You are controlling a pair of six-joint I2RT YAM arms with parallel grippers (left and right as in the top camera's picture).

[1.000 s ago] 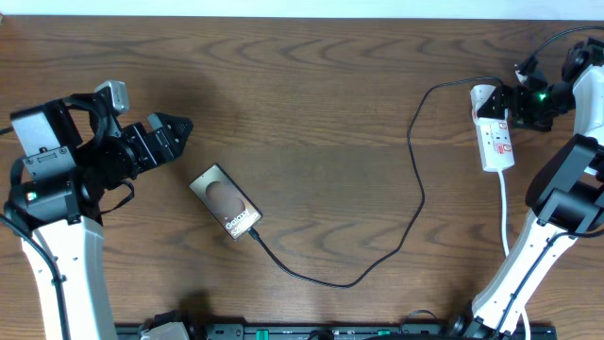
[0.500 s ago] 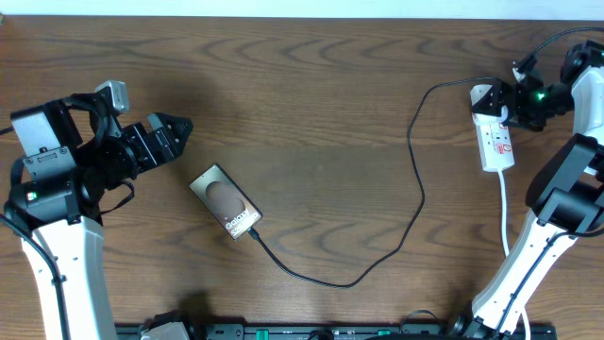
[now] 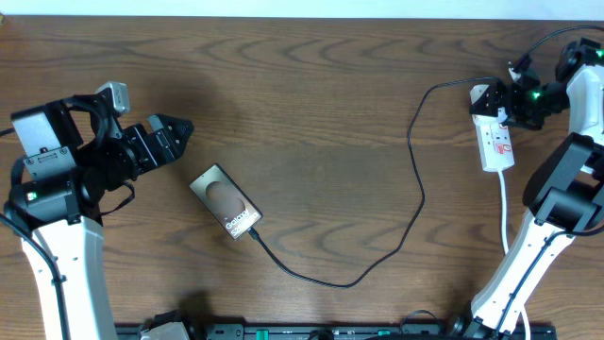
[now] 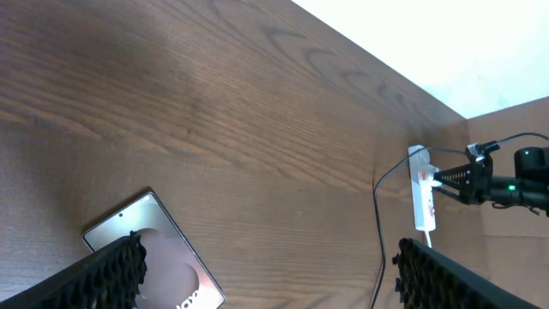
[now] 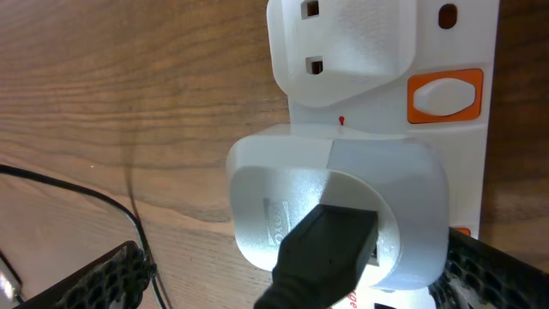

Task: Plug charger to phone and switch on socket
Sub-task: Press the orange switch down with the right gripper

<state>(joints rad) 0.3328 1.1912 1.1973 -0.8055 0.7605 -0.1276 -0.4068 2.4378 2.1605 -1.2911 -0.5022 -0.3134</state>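
Left claw hasn't budged, fingers spread wide, near the phone. The phone lies mid-left with the charger apparently already plugged in. Far right, the right claw, fingers apart, has crept toward the socket's far end. I'd guess it's about to grip the white charger plug.

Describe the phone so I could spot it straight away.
On the wooden table, look left of centre, near the left gripper. The phone lies flat there: a small brownish-grey slab with white lettering at one end, where the thin black charger reaches it.
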